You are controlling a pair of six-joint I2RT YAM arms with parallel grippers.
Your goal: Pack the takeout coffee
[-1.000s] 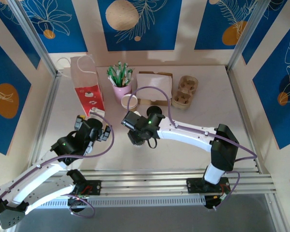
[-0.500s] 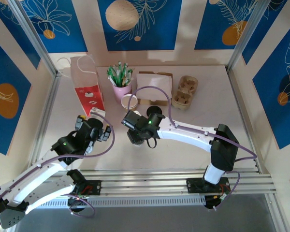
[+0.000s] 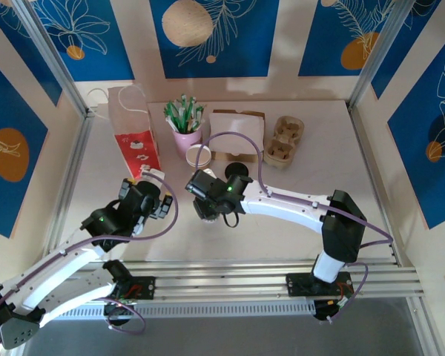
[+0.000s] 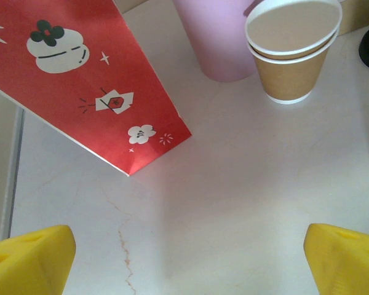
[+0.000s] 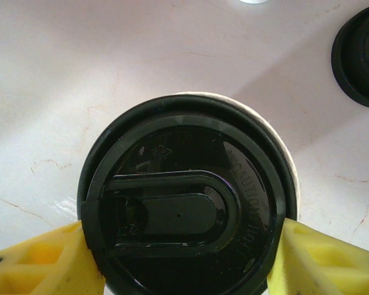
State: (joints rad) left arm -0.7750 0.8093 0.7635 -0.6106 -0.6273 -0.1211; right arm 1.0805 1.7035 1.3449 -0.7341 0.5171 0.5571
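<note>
The takeout coffee (image 5: 184, 203), a tan cup under a round black lid, stands on the table left of centre and fills the lower half of the right wrist view. My right gripper (image 5: 184, 258) (image 3: 208, 210) is over it, and its yellow fingers (image 5: 43, 261) press the lid's rim on both sides. My left gripper (image 4: 187, 258) (image 3: 159, 197) hangs open over bare table in front of the red paper bag (image 4: 80, 74) (image 3: 133, 133), holding nothing.
A tan cup without a lid (image 4: 292, 55) (image 3: 199, 156) stands beside the pink cup of green-white sticks (image 3: 186, 133). A loose black lid (image 5: 360, 58) lies to the right of the coffee. A white box (image 3: 237, 127) and a pulp cup carrier (image 3: 283, 139) sit at the back.
My left arm has edged slightly forward toward the bag. The right gripper has stayed on the lidded cup.
</note>
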